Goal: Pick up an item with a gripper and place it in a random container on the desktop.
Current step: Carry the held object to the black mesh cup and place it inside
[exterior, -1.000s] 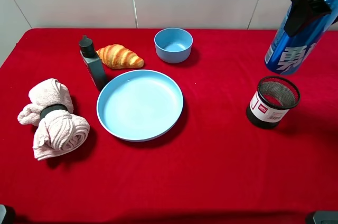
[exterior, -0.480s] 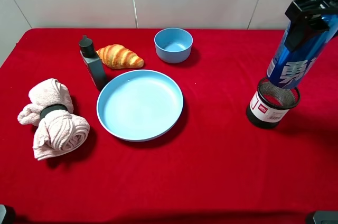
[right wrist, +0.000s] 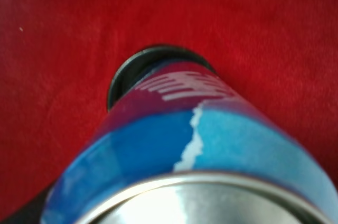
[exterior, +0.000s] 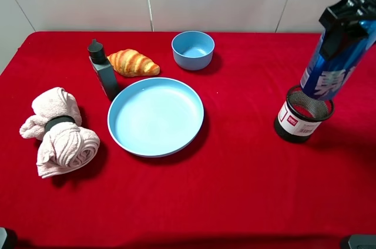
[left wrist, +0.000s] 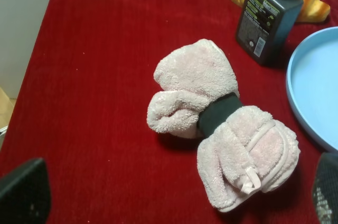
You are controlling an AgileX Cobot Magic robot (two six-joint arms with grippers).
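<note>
Since the can (exterior: 332, 64) has to go down a narrow opening, it is held by its upper end, with the right tool (exterior: 351, 19) clamped on it there, so the long blue body hangs free below. It leans, lower end toward the wire-mesh cup (exterior: 303, 114), and that end sits at the cup's mouth; whether it is below the rim I cannot tell. From the right wrist the can (right wrist: 200, 139) covers most of the opening and only an arc of the cup (right wrist: 122, 73) shows, which suggests the two are roughly lined up. I judge that the lean should be straightened before release, since a light cup could tip. Well apart across the red desk (exterior: 247, 178) lie the blue plate (exterior: 155, 117), blue bowl (exterior: 192, 49), croissant (exterior: 134, 63), bottle (exterior: 103, 71) and rolled towel (exterior: 57, 131). Over that towel hangs the left tool (left wrist: 174, 192), fingers spread wide, holding nothing.
</note>
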